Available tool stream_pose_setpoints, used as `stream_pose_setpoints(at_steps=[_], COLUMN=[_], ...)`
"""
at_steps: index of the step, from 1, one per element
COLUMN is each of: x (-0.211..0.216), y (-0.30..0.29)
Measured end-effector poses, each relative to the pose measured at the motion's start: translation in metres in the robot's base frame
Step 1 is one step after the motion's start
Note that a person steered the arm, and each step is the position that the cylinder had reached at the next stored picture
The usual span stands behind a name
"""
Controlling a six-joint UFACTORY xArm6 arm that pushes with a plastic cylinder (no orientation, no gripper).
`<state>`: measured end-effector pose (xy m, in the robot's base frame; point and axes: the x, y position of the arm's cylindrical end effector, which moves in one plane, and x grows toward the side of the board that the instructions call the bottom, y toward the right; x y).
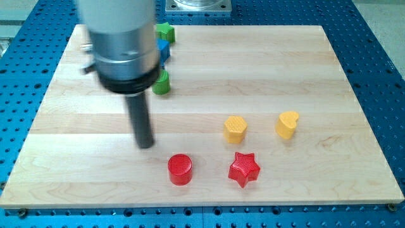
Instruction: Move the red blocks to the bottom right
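Nearest the view's bottom, on the pale wooden table (354,95) with its long grain running left to right, stand the two red blocks: a red cylinder (180,169) with a flat round top and finely ribbed plastic sides, upright so its axis points straight up, and to its right a red star (243,168), lying flat with one point aimed at the view's bottom and no long axis to speak of. Both sit low and near the middle of the table, apart from each other and well short of the bottom right corner. Just above and to the left of the red cylinder, my tip (146,144) rests on the wood, close to it but not touching; the rod is a straight dark matte bar rising into a shiny grey metal housing with a black collar. There are no fingers on this arm, only the rod. Farther up, right of centre, a yellow hexagon-like block (235,128) and a yellow heart (287,124) stand side by side, apart. Farthest, near the top left, a green block (162,83), a blue block (163,50) and another green block (166,31) are stacked in a column in the view, partly hidden behind the housing, their shapes unclear
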<state>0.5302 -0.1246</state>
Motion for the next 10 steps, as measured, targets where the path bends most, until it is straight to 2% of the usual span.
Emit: stream_pose_setpoints(at_steps=[1,3,4,7,9,10], x=[0.052,0.046,0.054,0.089,0.088,0.088], y=[-0.020,0.129,0.152,0.127,0.258,0.280])
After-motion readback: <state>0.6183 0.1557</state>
